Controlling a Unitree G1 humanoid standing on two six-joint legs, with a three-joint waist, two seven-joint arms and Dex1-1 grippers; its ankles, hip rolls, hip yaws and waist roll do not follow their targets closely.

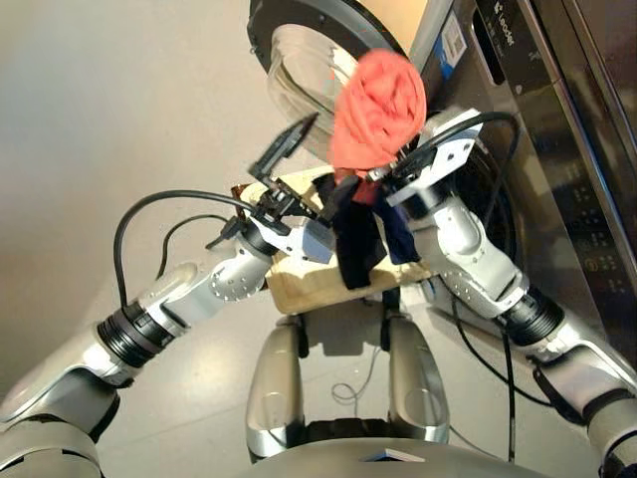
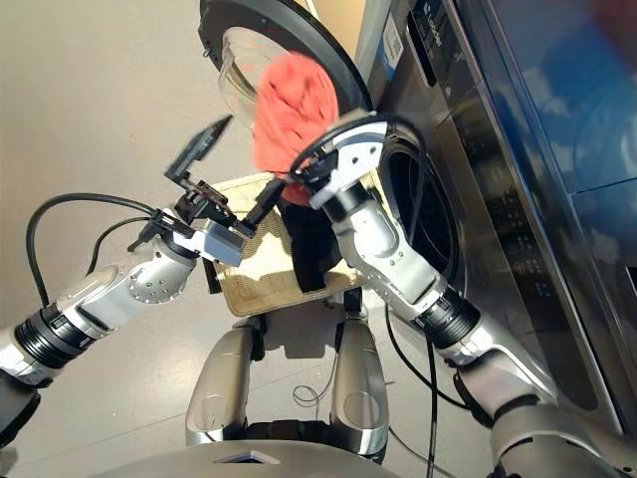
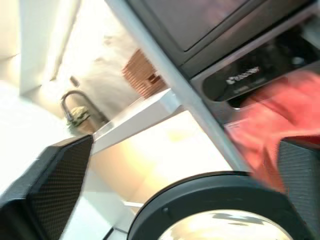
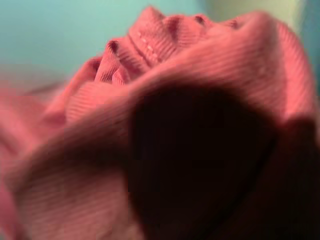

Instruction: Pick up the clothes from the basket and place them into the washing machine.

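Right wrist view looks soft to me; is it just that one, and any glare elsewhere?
Right wrist view: the coral-red garment fills it, out of focus. Left wrist view: streaked with blur, background washed out. Eye views: sharp, with reflections on the washing machine front.

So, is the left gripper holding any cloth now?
No, the left gripper is open and empty, beside the coral-red cloth garment.

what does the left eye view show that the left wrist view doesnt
Only the left eye view shows both arms, the right gripper holding the coral-red garment with dark garments lying below it, and the cream basket beneath. Only the left wrist view shows the left gripper close up, fingers apart and empty, plus a room behind. Both show the coral-red garment, the round door and the washing machine.
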